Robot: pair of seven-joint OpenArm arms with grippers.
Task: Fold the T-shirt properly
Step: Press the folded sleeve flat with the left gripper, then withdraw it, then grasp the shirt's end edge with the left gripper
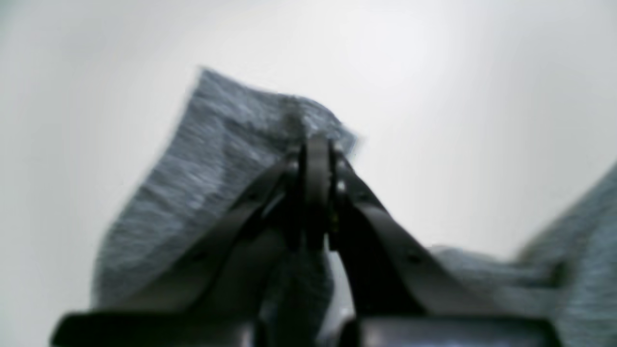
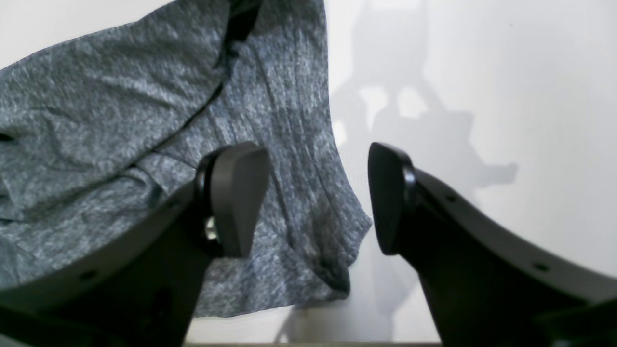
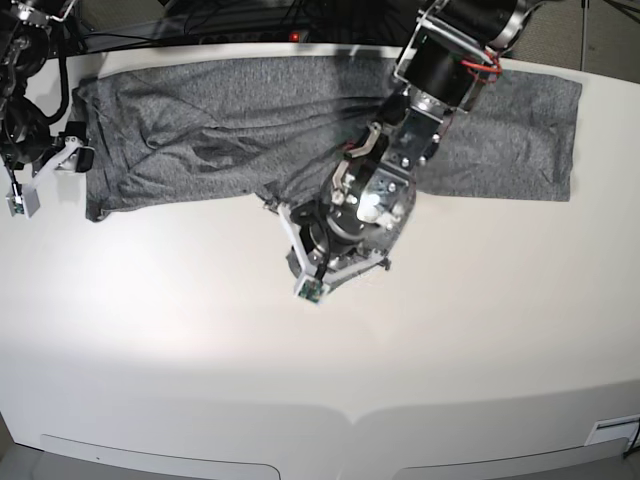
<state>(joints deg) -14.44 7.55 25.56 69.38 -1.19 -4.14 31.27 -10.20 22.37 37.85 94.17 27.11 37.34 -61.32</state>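
Folding is well under way: the shirt (image 3: 200,110) is lying folded in a long strip along the far desk (image 3: 320,340), left pincer (image 1: 315,144) clamping its edge, right pincer (image 2: 318,197) hanging wide, empty.

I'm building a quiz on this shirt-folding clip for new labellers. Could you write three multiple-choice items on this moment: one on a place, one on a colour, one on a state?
1. Where does the T-shirt lie on the table?
A. Along the far edge
B. Along the near edge
C. Hanging off the near side

2. What colour is the T-shirt?
A. Plain white
B. Heather grey
C. Red striped

3. How does the left gripper stand?
A. Wide open above bare table
B. Out of every view
C. Shut on the T-shirt

Answers: 1 A, the base view shows it lying across the far side. 2 B, mottled grey knit in all views. 3 C, the left wrist view shows fingers together with grey fabric pinched between them.
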